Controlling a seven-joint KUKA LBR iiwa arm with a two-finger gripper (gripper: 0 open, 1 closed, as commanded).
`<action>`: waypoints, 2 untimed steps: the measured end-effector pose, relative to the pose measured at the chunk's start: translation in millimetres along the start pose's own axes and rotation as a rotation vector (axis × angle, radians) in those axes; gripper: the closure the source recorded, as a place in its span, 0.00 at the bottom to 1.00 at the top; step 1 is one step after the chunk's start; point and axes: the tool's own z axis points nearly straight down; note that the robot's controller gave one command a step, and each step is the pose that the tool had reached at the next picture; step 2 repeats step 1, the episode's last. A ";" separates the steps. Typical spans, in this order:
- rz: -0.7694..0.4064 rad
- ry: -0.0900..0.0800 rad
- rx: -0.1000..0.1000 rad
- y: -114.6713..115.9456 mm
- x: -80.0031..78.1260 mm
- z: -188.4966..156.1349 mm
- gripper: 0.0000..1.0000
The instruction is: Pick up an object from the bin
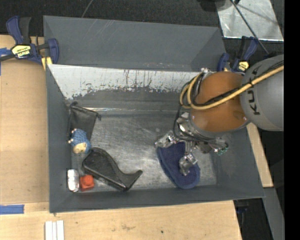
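Down at the lower right of the bin [135,84] floor, as the camera view had it, my gripper [189,165] was low over a dark blue piece of soft cloth [172,173], a rounded, pouch-like shape that lay flat on the grey metal just beside the right wall. From above, my tool's metal parts overlapped the cloth's upper and middle portion, while its rounded lower end stuck out past them toward the front wall. Whether the tool was apart, together or clamped on the cloth I could not tell, because my own wrist blocked the line of sight. Above the tool sat my wrist's orange cover [217,104], with yellow and black cables [190,91] looped round its left side. Everything else in the bin lay well apart from me, along the left side. A black, curved, flat-bodied object [107,169] rested on the floor with its narrow end pointing my way. Just above it was a small blue and tan toy figure [80,140], and a thin black sheet [82,118] leaned near the left wall behind that. Tucked in the lower left corner, a small red and white item [81,181] touched the black curved object's broad end.
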 end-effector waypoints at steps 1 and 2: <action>0.040 -0.014 0.003 -11.4 13.5 -132.5 1.00; 0.040 -0.014 0.003 -11.4 13.5 -132.5 1.00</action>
